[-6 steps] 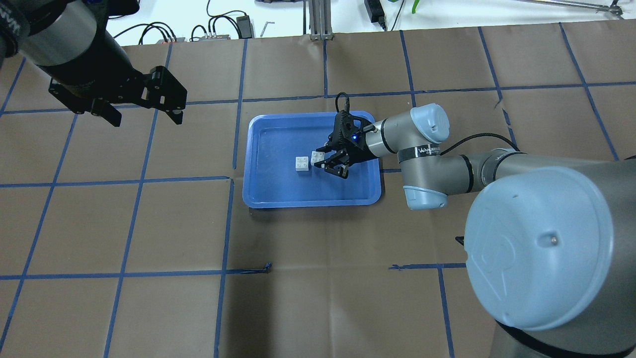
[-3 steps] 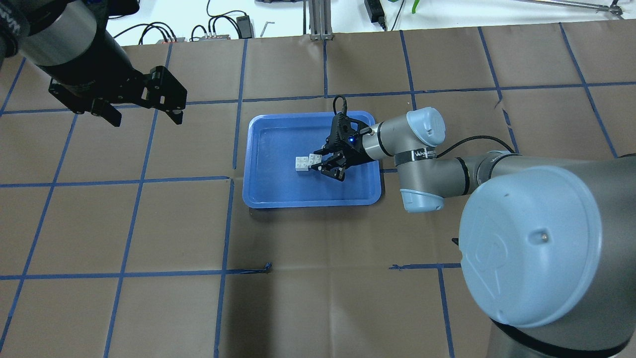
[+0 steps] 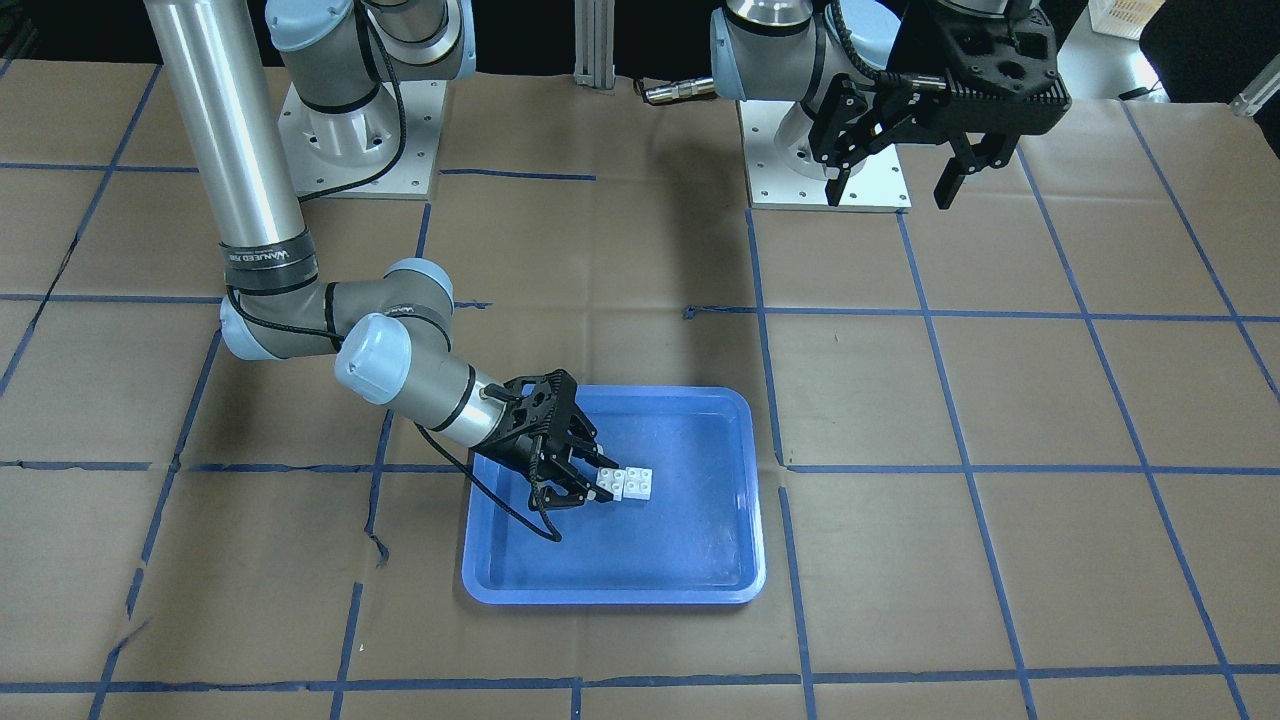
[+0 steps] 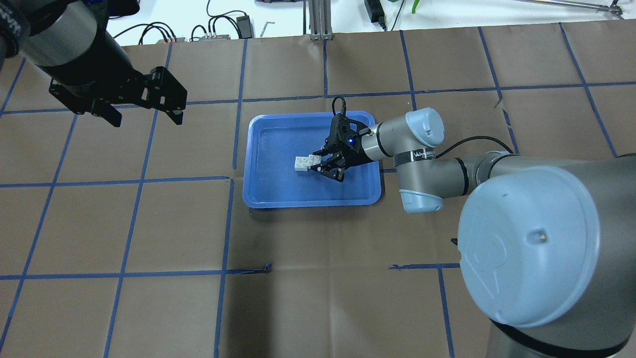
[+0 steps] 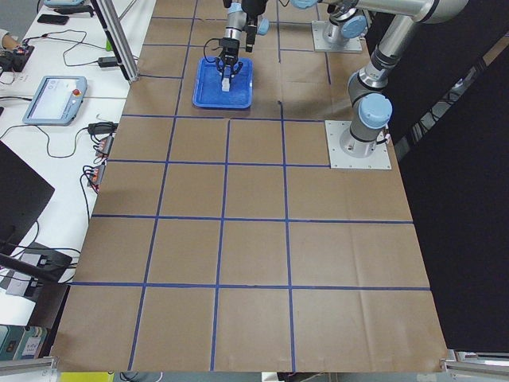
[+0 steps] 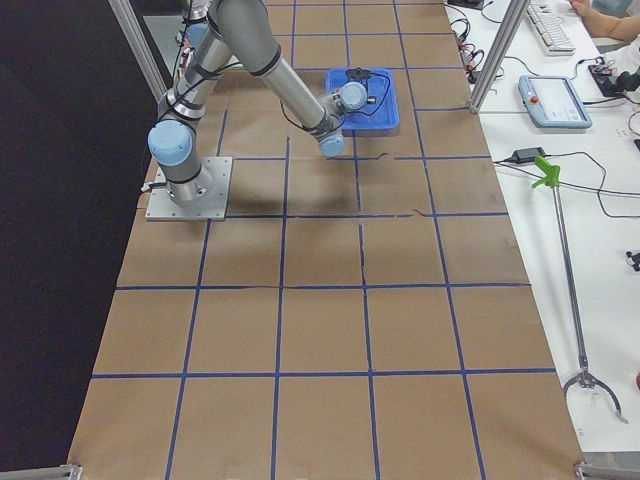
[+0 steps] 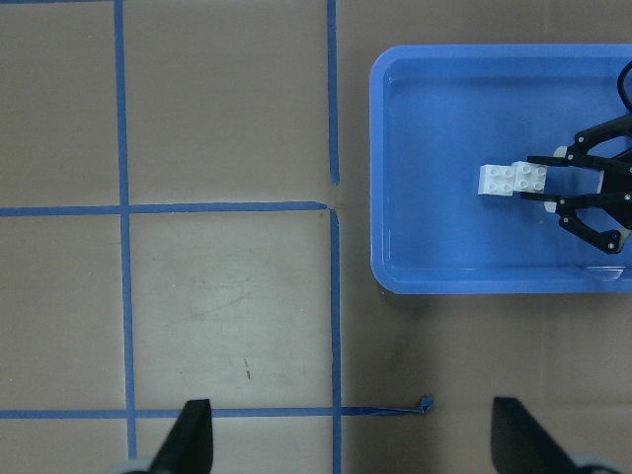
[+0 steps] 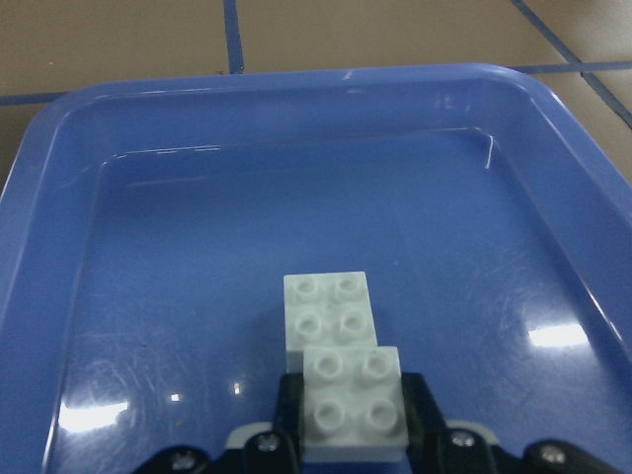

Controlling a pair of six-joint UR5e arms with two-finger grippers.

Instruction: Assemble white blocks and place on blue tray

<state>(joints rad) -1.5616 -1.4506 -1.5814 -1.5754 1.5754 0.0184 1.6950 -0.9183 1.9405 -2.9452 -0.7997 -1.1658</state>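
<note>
The blue tray (image 4: 278, 191) lies mid-table and shows in the front view (image 3: 700, 560) and the right wrist view (image 8: 197, 197). My right gripper (image 4: 314, 162) is low inside it, shut on one white block (image 8: 351, 405). That block touches the near edge of the second white block (image 8: 326, 311), which rests on the tray floor, and seems to overlap it slightly. Both blocks sit side by side in the overhead view (image 4: 300, 163) and the left wrist view (image 7: 513, 178). My left gripper (image 4: 144, 107) is open and empty, high above the table far to the left.
Brown paper with a blue tape grid covers the table (image 4: 149, 223). Cables and power bricks (image 4: 218, 30) lie beyond the far edge. The right arm reaches over the tray's right rim. The arm bases (image 3: 830, 160) stand at the robot's side.
My right gripper has moved slightly left in the tray with its block, closing the gap until that block meets the other one. The left arm has not moved.
</note>
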